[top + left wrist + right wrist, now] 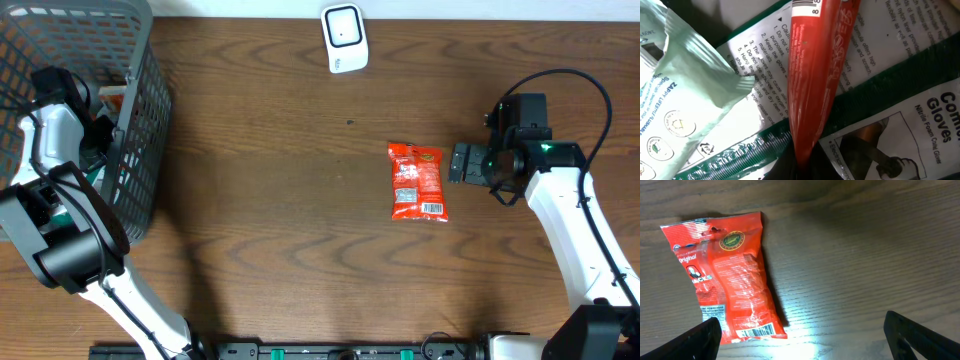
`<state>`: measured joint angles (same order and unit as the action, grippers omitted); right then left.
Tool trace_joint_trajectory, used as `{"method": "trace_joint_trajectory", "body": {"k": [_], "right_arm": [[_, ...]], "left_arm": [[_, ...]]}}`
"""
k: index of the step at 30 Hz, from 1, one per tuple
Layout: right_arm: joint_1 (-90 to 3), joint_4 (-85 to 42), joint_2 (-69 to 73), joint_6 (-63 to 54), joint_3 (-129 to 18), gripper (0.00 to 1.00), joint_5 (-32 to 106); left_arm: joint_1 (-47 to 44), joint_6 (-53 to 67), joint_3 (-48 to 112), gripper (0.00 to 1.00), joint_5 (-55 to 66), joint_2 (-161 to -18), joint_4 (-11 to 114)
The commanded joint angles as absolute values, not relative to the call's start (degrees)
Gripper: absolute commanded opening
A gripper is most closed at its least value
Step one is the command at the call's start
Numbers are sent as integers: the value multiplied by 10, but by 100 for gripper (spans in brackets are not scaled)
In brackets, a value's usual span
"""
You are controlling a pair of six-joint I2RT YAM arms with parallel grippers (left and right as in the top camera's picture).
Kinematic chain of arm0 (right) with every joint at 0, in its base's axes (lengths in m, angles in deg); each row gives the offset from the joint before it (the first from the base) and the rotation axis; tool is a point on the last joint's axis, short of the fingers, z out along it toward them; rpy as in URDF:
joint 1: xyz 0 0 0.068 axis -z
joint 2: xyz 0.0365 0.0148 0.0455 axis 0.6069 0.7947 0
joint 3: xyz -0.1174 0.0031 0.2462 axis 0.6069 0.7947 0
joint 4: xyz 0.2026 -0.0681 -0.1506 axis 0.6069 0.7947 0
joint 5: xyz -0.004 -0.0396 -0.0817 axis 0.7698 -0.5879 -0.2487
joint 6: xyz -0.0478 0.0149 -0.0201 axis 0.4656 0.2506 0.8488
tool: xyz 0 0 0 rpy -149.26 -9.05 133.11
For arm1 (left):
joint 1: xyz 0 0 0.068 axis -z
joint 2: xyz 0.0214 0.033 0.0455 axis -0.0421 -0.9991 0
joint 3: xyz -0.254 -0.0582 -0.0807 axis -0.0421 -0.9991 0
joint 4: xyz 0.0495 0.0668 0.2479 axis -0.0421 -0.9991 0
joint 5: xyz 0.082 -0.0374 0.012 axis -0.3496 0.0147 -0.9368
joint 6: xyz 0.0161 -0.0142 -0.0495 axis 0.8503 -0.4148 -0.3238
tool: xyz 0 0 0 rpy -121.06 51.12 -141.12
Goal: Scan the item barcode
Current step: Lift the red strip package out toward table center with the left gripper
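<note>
Currently, left end effector [802, 167] pinches a red pouch [815, 75]; right end effector [805, 335] gapes wide.

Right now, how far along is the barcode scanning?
One red snack bag lies on the table, barcode up, beside the open right jaws. In hand: the left jaws are shut on a red packet inside the basket. Left: lifting it out and showing it to the white scanner.

Grey basket [140, 125] w/ glove pkts [922, 117]

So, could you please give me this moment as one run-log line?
left pincer: shut on red packet in basket | right pincer: open beside snack bag | scanner: idle
</note>
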<state>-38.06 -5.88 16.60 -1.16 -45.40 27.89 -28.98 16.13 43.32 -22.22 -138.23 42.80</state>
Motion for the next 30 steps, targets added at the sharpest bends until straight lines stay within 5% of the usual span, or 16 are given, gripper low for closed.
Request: {"method": "trace_joint_trajectory", "body": {"k": [1, 20, 30], "right_arm": [[-378, -60, 165, -12, -458, 99, 273], [-378, -60, 165, -12, -458, 99, 273], [-378, -60, 165, -12, -458, 99, 273]], "left_arm": [[-296, 158, 442, 7, -227, -1369, 413], [-268, 123, 449, 7, -197, -969, 369], [-45, 90, 407, 7, -164, -878, 228]]}}
